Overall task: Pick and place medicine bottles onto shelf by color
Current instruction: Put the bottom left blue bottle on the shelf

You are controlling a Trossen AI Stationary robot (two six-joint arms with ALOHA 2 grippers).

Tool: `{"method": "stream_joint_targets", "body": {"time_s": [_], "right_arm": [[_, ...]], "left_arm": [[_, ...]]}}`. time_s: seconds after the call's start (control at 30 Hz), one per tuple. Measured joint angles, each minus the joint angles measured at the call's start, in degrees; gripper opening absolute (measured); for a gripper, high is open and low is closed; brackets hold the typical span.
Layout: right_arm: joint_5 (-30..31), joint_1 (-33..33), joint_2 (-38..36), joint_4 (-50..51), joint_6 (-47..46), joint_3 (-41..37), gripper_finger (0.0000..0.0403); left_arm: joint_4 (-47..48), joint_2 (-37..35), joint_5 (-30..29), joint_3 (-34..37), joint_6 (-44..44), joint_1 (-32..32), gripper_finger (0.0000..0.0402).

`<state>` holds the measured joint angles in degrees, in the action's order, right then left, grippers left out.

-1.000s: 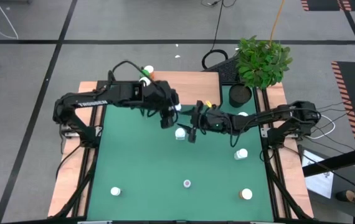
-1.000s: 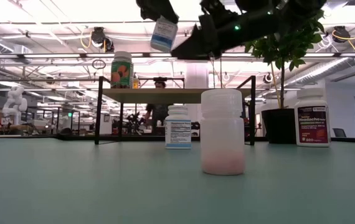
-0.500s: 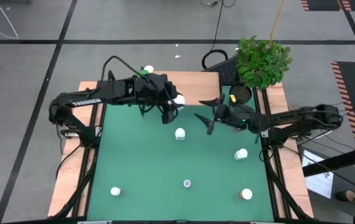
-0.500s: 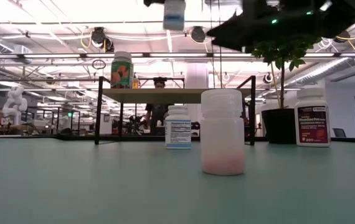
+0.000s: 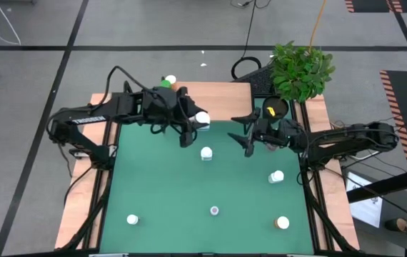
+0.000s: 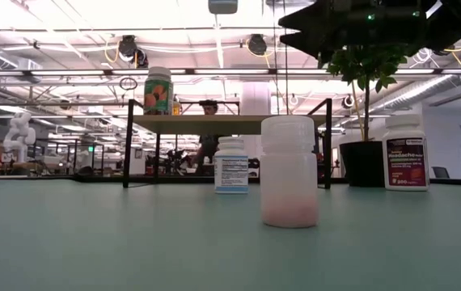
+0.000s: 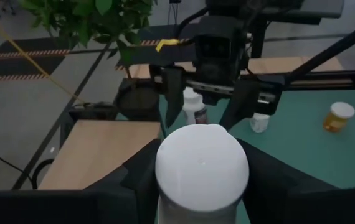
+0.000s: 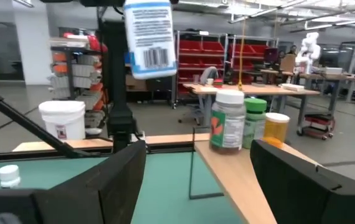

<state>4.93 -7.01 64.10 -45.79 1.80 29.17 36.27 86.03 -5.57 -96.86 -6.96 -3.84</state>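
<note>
My left gripper [image 5: 193,127] is shut on a white bottle with a blue-and-white label [image 8: 147,37], high above the green mat near the shelf [image 5: 221,96]. Only the bottle's base [image 6: 222,6] shows in the low view. My right gripper [image 5: 245,139] is open and empty, above the mat to the right of the held bottle; its fingers frame the right wrist view [image 8: 196,186]. A white-capped clear bottle [image 8: 227,127], a green one [image 8: 255,121] and an orange one [image 8: 276,127] stand on the shelf top. A white blue-labelled bottle [image 6: 231,165] and a translucent one [image 6: 288,171] stand on the mat. My left gripper pinches the bottle between its two fingers [image 7: 137,180], one on each side of the body just below the white cap [image 7: 201,163]. The fingers come slanting from the table's left. The bottle is upright, cap up, lifted clear of mat and shelf.
A potted plant [image 5: 300,68] in a black pot [image 5: 275,107] stands at the far right beside the shelf. More bottles stand on the mat: near the right edge [image 5: 277,175], at the near middle [image 5: 214,210], near left [image 5: 133,220] and near right [image 5: 283,223].
My left gripper has risen and gone toward the far edge and the shelf with the bottle, which has turned from tilted to upright. My right gripper has drawn back from the bottle toward the table's right edge and stayed open.
</note>
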Motion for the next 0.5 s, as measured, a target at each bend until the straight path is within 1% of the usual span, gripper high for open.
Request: {"method": "stream_joint_targets", "body": {"time_s": [0.1,0.27,0.33,0.5], "right_arm": [[-2.32,0.00,0.00,-1.25,-0.65,0.02,0.0281],[-2.90,0.02,-0.02,-1.50,-0.71,0.02,0.0281],[-3.85,0.01,-0.02,-1.55,-0.72,0.02,0.0281],[-5.24,0.02,-0.02,-1.60,-0.72,0.02,0.0281]], "left_arm": [[0.05,0.04,-0.02,0.00,-0.02,0.38,0.0177],[0.07,0.07,-0.04,0.00,-0.48,0.62,0.0198],[0.09,0.09,-0.06,0.00,-0.46,0.62,0.0196],[0.02,0.09,-0.08,0.00,-0.47,0.62,0.0174]]}}
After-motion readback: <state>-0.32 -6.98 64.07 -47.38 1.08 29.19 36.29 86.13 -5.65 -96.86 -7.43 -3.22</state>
